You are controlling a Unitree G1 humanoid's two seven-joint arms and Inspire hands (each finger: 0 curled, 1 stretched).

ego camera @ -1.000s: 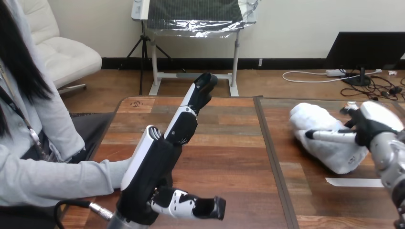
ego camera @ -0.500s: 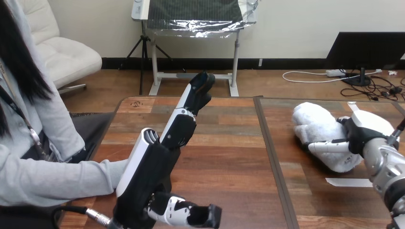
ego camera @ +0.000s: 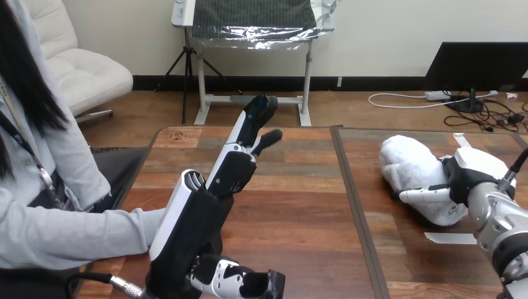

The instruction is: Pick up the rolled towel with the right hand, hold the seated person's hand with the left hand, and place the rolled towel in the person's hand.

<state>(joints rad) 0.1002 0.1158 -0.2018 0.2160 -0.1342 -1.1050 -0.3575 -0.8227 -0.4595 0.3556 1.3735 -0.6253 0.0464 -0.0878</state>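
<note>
White terry cloth, the rolled towel (ego camera: 408, 163), lies on the right half of the wooden worktop (ego camera: 292, 205), towards the far side and just right of the dark seam (ego camera: 350, 187) that divides the surface; it rests on the wood.

The right robot hand (ego camera: 474, 171) enters from the near right and sits against the towel's right end; its white-shelled back faces up; one digit (ego camera: 423, 194) lies across the towel's near face, but this robot hand is still open around the towel.

A strip of white tape (ego camera: 449, 237) is stuck to the worktop just near of the towel and the right robot hand, apart from both.

The left robot hand (ego camera: 196, 224) stands on edge over the near left part of the worktop, well apart from the towel; its fingers (ego camera: 240, 159) are straight and point away to the far side, one fingertip splayed to the right; the thumb (ego camera: 240, 283) juts to the right at the near edge; this robot hand is spread wide and grips nothing.

The person's grey sleeve (ego camera: 75, 233) comes in from the left edge and ends behind the left robot hand's palm; contact between the two cannot be told.
</note>
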